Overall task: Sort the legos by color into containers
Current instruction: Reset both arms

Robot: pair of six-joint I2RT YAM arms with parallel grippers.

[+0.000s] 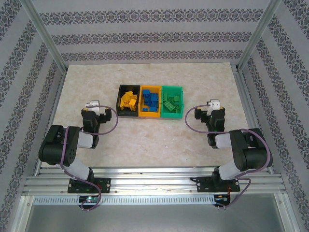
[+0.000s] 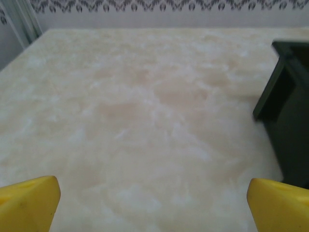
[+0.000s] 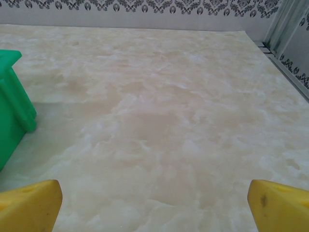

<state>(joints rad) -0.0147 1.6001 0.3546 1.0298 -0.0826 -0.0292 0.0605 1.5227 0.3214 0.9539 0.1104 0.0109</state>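
Three joined bins stand in a row at the table's middle. The black bin (image 1: pixel 121 109) holds yellow legos (image 1: pixel 128 100), the orange-yellow bin (image 1: pixel 143 114) holds blue legos (image 1: pixel 150 100), and the green bin (image 1: pixel 180 114) holds green legos (image 1: pixel 173 102). My left gripper (image 1: pixel 91 104) is moving in the air left of the black bin (image 2: pixel 287 130), open, its yellow fingertips (image 2: pixel 29 203) wide apart over bare table. To the right of the green bin (image 3: pixel 12 101), my right gripper (image 1: pixel 214 104) is open too, with nothing between its fingertips (image 3: pixel 280 205).
The marble-patterned table (image 1: pixel 149 140) is walled by patterned panels and metal frame posts (image 1: pixel 251 46). A metal rail (image 1: pixel 154 181) at the near edge carries both arm bases. Bare table lies in front of and beside the bins.
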